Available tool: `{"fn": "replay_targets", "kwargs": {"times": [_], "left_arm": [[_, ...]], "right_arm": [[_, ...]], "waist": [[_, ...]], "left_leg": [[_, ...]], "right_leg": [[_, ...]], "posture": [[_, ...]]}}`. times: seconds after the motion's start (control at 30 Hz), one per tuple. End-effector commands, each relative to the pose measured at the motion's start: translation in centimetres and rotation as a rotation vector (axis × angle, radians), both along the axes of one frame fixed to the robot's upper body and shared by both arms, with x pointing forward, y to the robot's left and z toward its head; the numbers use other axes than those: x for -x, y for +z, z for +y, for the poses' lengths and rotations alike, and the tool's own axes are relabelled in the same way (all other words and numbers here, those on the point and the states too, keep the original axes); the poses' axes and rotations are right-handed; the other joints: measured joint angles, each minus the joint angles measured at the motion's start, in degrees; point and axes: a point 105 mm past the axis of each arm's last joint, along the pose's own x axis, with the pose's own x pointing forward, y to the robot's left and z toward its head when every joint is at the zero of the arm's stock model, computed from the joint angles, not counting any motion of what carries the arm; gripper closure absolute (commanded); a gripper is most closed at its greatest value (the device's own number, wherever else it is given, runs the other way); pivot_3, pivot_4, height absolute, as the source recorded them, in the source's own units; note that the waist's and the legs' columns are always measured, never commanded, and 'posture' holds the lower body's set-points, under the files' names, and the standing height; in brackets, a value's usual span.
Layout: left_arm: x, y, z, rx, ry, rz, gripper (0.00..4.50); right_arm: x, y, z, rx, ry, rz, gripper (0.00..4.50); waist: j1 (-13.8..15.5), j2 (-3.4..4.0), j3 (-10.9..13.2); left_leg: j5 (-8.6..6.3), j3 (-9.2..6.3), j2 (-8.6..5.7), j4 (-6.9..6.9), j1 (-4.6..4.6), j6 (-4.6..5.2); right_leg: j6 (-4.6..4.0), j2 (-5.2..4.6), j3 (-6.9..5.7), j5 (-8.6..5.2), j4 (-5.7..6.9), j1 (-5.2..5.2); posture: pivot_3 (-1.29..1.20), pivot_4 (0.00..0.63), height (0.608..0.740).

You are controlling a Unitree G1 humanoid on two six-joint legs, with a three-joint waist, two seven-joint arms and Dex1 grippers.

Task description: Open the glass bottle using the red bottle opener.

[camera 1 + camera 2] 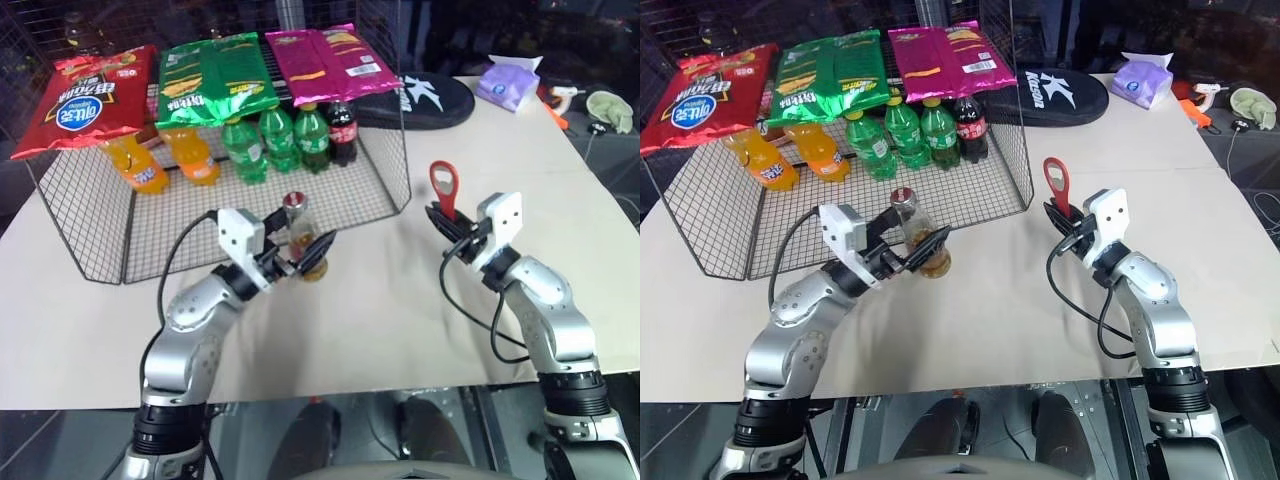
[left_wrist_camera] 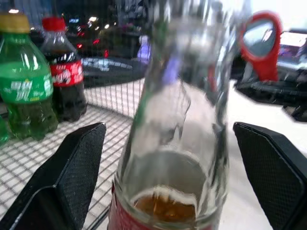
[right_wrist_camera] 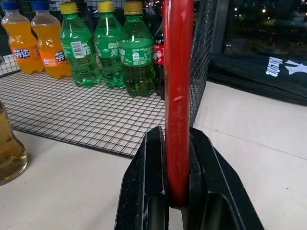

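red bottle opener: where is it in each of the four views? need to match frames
Left eye view: the red bottle opener stands upright right of centre, above the right arm.
Right eye view: opener centre-right, upright, right of the wire shelf's corner.
Left wrist view: its ring head at the upper right, behind the glass bottle.
Right wrist view: its handle edge-on at centre, clamped in the right gripper, jaws shut on it.
Shared landmark: the cola bottle.

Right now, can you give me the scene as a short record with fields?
bottle: upright on the table, between the left tool's fingers, cap on
left tool: open around the bottle, fingers apart from the glass
opener: held upright, ring end up
right tool: shut on the opener's handle
rack: behind the bottle, with soda bottles
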Motion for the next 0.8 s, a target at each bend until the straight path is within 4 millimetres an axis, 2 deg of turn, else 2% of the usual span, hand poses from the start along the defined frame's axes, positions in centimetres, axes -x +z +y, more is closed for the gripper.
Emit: {"fn": "replay_targets", "kwargs": {"times": [0.03, 0.57, 0.7, 0.73, 0.8], "left_arm": [[1.3, 2.2, 0.4, 0.019, -0.042, -0.1, 0.1], [1.1, 1.2, 1.0, -0.002, -0.038, -0.095, 0.1], [0.8, 1.1, 1.0, -0.005, -0.034, -0.094, 1.17], [0.7, 1.0, 1.0, -0.002, -0.032, -0.091, 1.69], [0.5, 1.1, 1.0, 0.005, -0.03, -0.09, 2.39]], "right_arm": [[0.2, 1.3, 0.2, -0.003, 0.015, -0.055, 4.5], [0.0, 1.4, 0.6, -0.002, 0.033, -0.06, 4.5], [0.0, 1.4, 0.7, 0.003, 0.035, -0.065, 4.5], [0.0, 1.5, 0.8, 0.004, 0.037, -0.068, 4.5], [0.1, 1.6, 1.0, 0.006, 0.042, -0.074, 4.5]], "waist": [[0.0, 0.0, 0.0], [0.0, 0.0, 0.0], [0.0, 0.0, 0.0], [0.0, 0.0, 0.0], [0.0, 0.0, 0.0]], "left_leg": [[0.0, 0.02, 0.0, 0.0, 0.01, 0.0], [0.0, 0.01, 0.0, 0.0, 0.02, 0.0], [0.0, 0.01, 0.0, 0.0, 0.02, 0.0], [0.0, 0.01, 0.0, 0.0, 0.02, 0.0], [0.0, 0.01, 0.0, 0.0, 0.02, 0.0]], "right_leg": [[0.0, 0.0, 0.01, 0.0, 0.0, 0.0], [0.0, 0.01, 0.01, 0.0, -0.01, 0.01], [0.0, 0.01, 0.0, 0.0, -0.01, 0.01], [0.0, 0.01, 0.0, 0.0, -0.01, 0.01], [0.0, 0.01, 0.0, 0.0, -0.01, 0.01]], "posture": [[0.0, 0.15, 0.74], [0.0, 0.15, 0.74], [0.0, 0.15, 0.74], [0.0, 0.15, 0.74], [0.0, 0.15, 0.74]]}}
